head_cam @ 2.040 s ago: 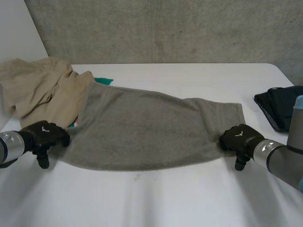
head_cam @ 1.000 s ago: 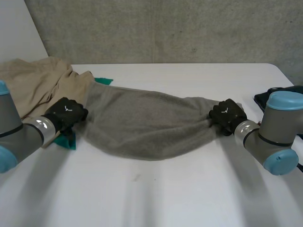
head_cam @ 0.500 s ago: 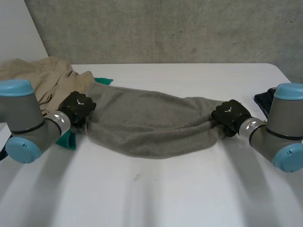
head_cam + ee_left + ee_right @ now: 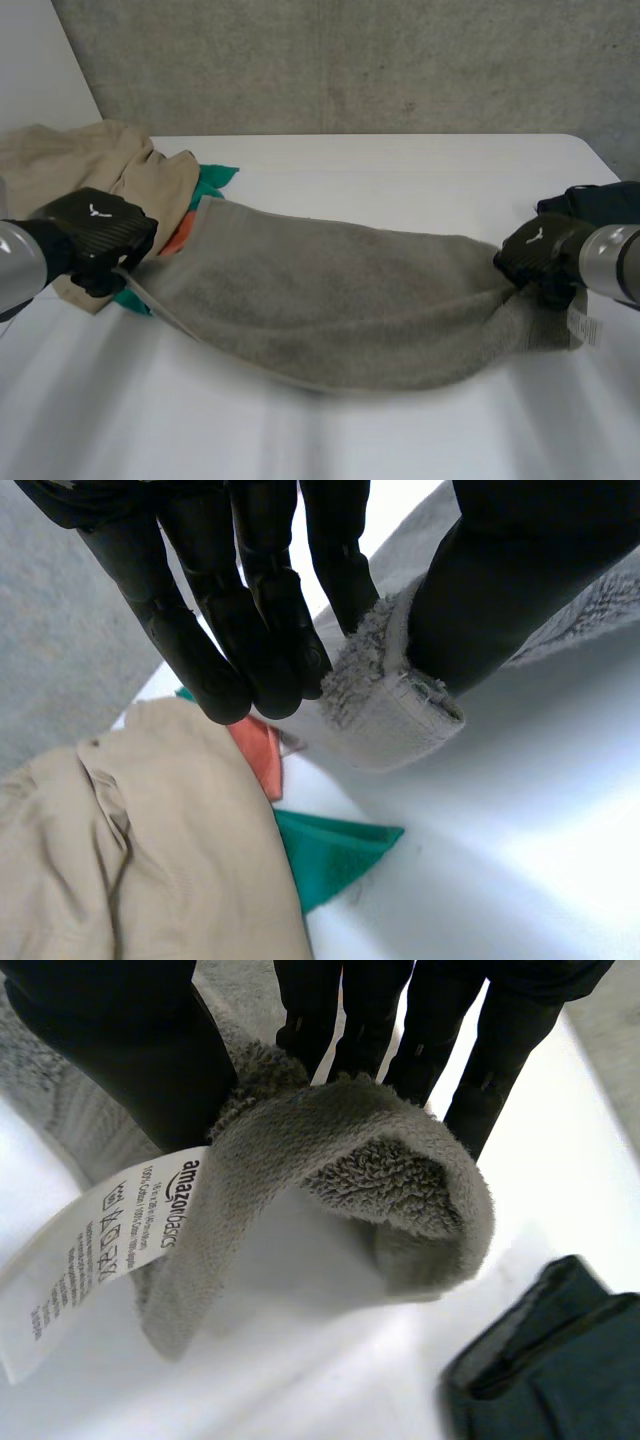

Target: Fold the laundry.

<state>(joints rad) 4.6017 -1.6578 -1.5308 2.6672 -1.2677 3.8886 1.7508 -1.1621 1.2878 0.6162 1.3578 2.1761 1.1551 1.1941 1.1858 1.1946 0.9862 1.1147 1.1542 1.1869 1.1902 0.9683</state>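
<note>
At the left robot hand (image 4: pixel 95 235), pinching one end of the grey towel (image 4: pixel 330 300) between fingers and thumb, just beside the beige garment (image 4: pixel 80 165). Between the two hands, stretching the towel long over the worktop (image 4: pixel 400 170), having drawn both ends outward and nearer from a bunched sag. At the right robot hand (image 4: pixel 540 255), gripping the labelled end close to the dark garment (image 4: pixel 540 1370). Probably smoothing the unfolded towel before laying it down for a fold.
</note>
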